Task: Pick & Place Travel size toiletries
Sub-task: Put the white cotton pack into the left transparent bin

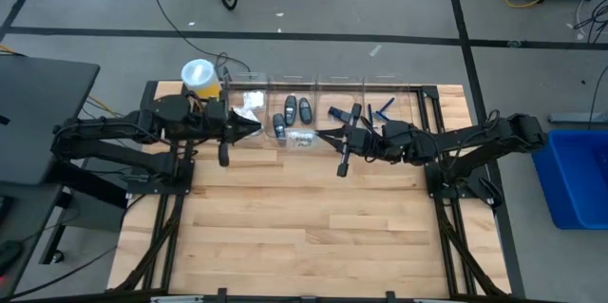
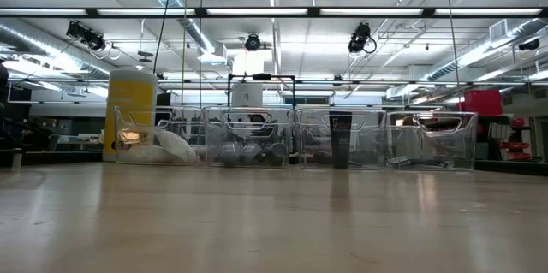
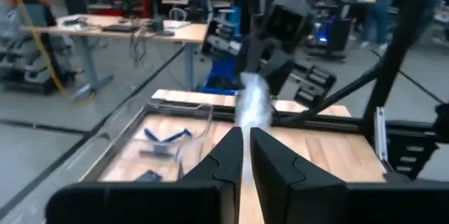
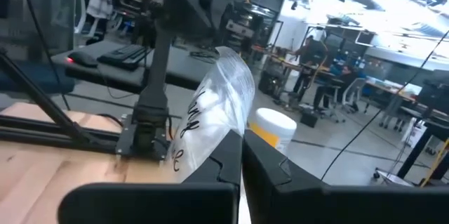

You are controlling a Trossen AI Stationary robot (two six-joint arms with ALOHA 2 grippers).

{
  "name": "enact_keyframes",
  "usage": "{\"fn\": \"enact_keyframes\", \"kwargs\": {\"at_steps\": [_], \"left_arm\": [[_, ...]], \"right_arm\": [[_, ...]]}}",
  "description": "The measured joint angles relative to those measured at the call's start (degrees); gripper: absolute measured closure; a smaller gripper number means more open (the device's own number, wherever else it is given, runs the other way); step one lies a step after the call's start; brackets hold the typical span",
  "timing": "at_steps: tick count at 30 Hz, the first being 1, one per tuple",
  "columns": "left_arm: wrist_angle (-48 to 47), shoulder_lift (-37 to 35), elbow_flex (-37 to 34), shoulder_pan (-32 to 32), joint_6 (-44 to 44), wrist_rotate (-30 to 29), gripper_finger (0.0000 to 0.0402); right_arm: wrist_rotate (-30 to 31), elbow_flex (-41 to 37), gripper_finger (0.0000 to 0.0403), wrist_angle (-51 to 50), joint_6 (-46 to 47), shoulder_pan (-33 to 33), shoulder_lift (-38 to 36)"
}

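A clear plastic packet with a white label (image 1: 302,139) hangs over the table's far middle, between my two grippers. My right gripper (image 1: 323,138) reaches in from the right and is shut on it (image 4: 242,143). My left gripper (image 1: 259,130) comes in from the left. Its fingers stand a narrow gap apart (image 3: 245,136), and the packet (image 3: 252,101) shows just past their tips. More toiletries lie in a row of clear bins (image 1: 318,104): white packets (image 1: 249,105), dark grey ovals (image 1: 296,108) and blue razors (image 1: 382,108). My left gripper: I cannot tell whether its fingertips touch the packet's near end. My right gripper pinches one end of the packet (image 4: 217,136) between its two fingers. The fingers lie level and come from the table's right. The packet is lifted clear of the table and sticks out past the fingertips toward the left arm.
A tall yellow cylinder with a white lid (image 1: 199,75) stands at the bins' left end. The clear bins (image 2: 295,140) line the far edge. Bare wooden tabletop (image 1: 304,227) spreads toward the near edge. A blue bin (image 1: 579,175) stands on the floor to the right.
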Motion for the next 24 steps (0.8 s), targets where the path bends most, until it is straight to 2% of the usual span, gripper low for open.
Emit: {"fn": "enact_keyframes", "kwargs": {"at_steps": [6, 18, 24], "left_arm": [[1.0, 2.2, 0.0, 0.0, 0.6, 0.0, 0.0331], [9.3, 8.8, 0.0, 0.0, 0.4, -0.3, 0.0201], [9.9, 11.4, 0.0, 0.0, -1.7, -0.2, 0.0165]], "right_arm": [[0.0, 0.0, 0.0395, -0.7, 0.0, 0.0, 0.0], [0.9, 0.0, 0.0394, -0.9, 0.2, 0.0, 0.0], [1.9, 0.0, 0.0394, -0.9, 0.2, 0.0, 0.0]]}}
